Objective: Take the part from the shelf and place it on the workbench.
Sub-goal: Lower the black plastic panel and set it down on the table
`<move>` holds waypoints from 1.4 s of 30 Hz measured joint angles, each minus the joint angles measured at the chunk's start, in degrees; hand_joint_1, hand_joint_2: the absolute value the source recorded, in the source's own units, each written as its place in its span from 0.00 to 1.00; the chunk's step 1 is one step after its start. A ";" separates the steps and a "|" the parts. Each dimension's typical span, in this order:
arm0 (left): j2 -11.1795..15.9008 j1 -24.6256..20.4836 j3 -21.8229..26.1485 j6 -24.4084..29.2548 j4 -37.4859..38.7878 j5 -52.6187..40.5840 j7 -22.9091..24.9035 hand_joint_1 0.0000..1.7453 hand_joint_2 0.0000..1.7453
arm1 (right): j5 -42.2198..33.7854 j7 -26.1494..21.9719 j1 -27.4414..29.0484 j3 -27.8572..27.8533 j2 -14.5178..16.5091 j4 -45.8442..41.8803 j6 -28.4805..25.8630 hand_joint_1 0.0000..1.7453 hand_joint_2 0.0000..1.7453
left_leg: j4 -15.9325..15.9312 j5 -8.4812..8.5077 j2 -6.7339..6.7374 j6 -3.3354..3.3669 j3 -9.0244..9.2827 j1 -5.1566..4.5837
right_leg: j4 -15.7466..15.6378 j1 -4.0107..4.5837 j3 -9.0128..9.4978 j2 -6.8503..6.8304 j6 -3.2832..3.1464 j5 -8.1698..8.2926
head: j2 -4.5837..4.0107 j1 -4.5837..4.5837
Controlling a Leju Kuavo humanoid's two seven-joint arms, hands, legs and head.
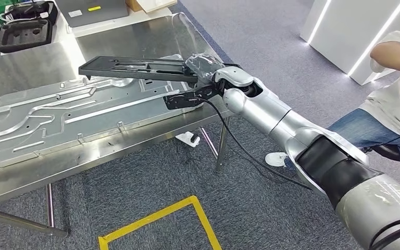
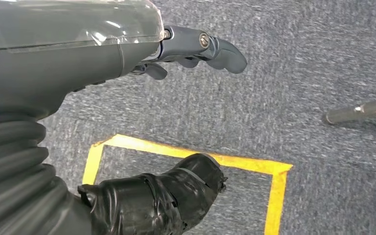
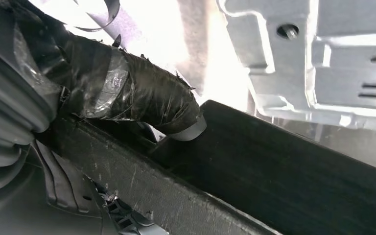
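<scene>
The right hand (image 1: 204,70) grips the part (image 1: 135,67) by one end above the surface's (image 1: 26,182) right edge; it could tip out.

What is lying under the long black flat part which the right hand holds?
Under the long black flat part, gripped by the right hand, lies a large stamped silver metal panel on the steel workbench. The panel's area beneath the part is hidden.

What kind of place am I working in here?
Probably a factory-style test or demo floor: a steel workbench carrying a stamped metal panel, yellow floor tape on grey carpet, and the right hand holding a black part above the panel.
</scene>
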 joint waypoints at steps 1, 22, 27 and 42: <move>0.09 -0.09 0.01 -0.01 0.00 -0.05 -0.01 0.00 1.00 | 0.00 -0.02 -0.07 0.00 -0.01 0.09 -0.16 1.00 1.00 | -2.23 0.41 0.02 0.34 1.16 -0.18 | -0.09 0.05 0.05 0.00 0.17 -0.07 | 0.00 0.00; -0.01 -0.43 -0.01 -0.14 0.00 -0.61 0.42 0.00 1.00 | 3.89 -6.32 2.66 0.02 -0.30 1.95 -4.36 1.00 1.00 | 0.44 -4.73 0.02 -1.18 2.32 0.68 | 0.42 -0.81 -1.35 0.01 0.29 0.78 | 0.00 0.02; -0.14 -0.05 -0.01 -0.16 0.00 -0.69 0.67 0.00 1.00 | 5.89 -8.30 3.76 0.04 -0.31 1.33 -4.75 1.00 1.00 | 12.34 -6.46 0.07 -1.47 -4.99 0.73 | 0.35 -0.28 -0.11 0.05 -0.46 -0.14 | 0.00 -0.01; -0.08 -0.17 -0.01 -0.22 0.00 -0.79 0.68 0.00 1.00 | 7.56 -9.08 4.65 0.06 -0.81 -0.16 -4.70 1.00 1.00 | -5.64 -0.68 0.24 1.47 4.89 0.50 | 13.92 -0.42 -7.53 -0.06 2.11 -5.12 | 0.00 0.08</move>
